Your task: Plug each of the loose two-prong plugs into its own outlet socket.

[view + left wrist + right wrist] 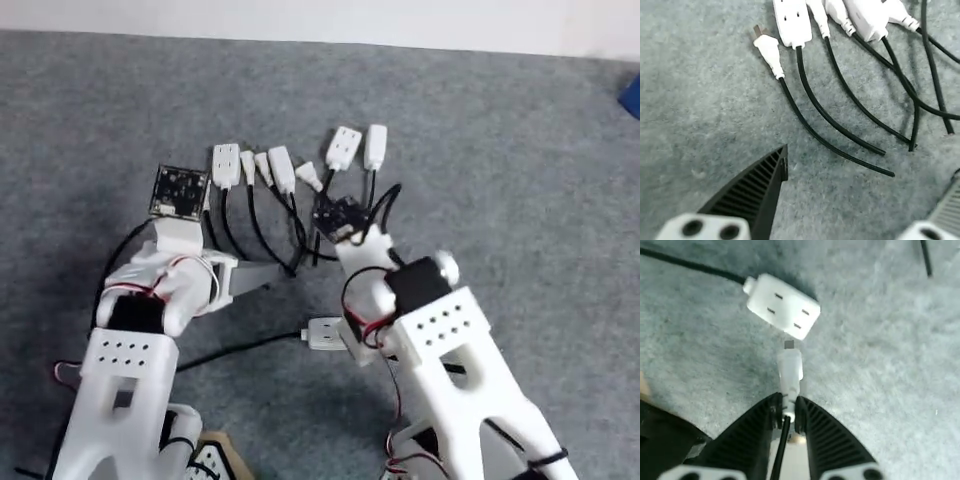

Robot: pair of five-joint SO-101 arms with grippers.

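The right gripper [786, 402] had its two black ribbed fingers clamped on the tail of a white two-prong plug [790, 367], whose black cord ran back between them. The plug's metal prongs pointed at a white outlet socket [783, 312], a rounded rectangular block lying flat on the fuzzy grey carpet [890, 340]. Its face was turned up and showed two pairs of slots. The prong tips sat just beside its near edge, not in any slot, and a black cord left the block's far end.

The left gripper [870, 170] hung wide open over the carpet, its wedge-shaped ribbed finger [757, 187] well apart from the other. Beyond it lay a loose plug [769, 50], white with brass-coloured prongs, just beside a second outlet block [792, 22]. Each trailed a smooth black cable [840, 90]. Farther off, more white plugs and blocks [343, 147] fanned out in a row.
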